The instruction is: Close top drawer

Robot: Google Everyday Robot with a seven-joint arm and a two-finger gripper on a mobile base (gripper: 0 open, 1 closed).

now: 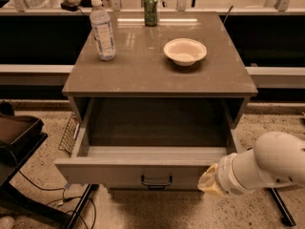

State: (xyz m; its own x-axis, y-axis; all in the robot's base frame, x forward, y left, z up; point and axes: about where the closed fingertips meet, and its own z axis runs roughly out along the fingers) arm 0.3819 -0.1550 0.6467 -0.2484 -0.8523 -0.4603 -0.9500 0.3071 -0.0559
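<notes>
The gripper (208,180) (by the top drawer (119,171)) is in plain view.

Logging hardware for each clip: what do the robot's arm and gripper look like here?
The arm is a smooth, rounded white shell that narrows to a ribbed white collar. The gripper end is cream-yellow and sits at lower right, by the right end of the top drawer front. No cables show on either.
</notes>
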